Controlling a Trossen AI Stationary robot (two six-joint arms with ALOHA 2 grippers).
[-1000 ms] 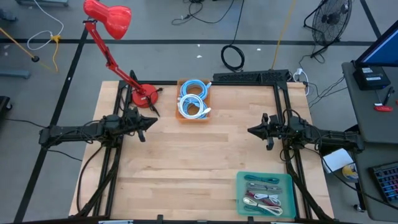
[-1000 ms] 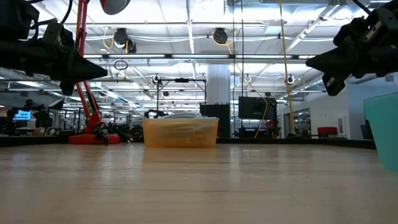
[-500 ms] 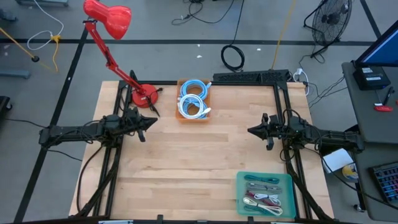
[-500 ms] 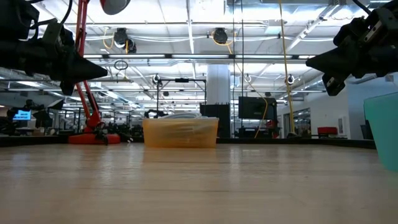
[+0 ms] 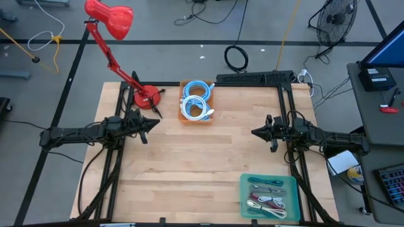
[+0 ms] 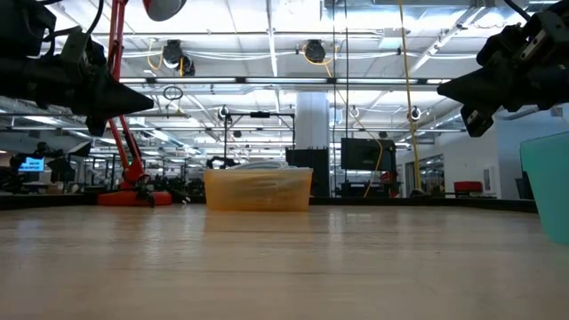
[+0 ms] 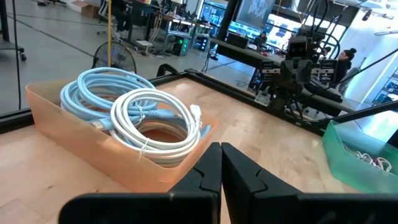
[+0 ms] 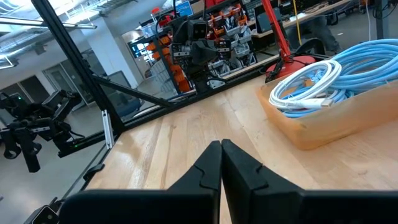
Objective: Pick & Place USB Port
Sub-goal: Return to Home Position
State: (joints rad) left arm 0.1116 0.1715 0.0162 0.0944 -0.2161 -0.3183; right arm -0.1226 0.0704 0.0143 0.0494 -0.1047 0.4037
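Note:
An orange bin (image 5: 197, 101) at the table's far middle holds coiled white and light-blue USB cables (image 7: 143, 115), also seen in the right wrist view (image 8: 323, 78). A teal tray (image 5: 270, 196) with more cables lies at the near right. My left gripper (image 5: 156, 123) hovers shut over the table's left side, pointing level toward the right. My right gripper (image 5: 254, 132) hovers shut over the right side, pointing level toward the left. Neither touches anything.
A red desk lamp (image 5: 113, 25) stands with its base (image 5: 146, 98) at the far left corner, beside the bin. A black power strip (image 5: 255, 78) lies along the far edge. Bare wood (image 5: 202, 157) spreads between the two arms.

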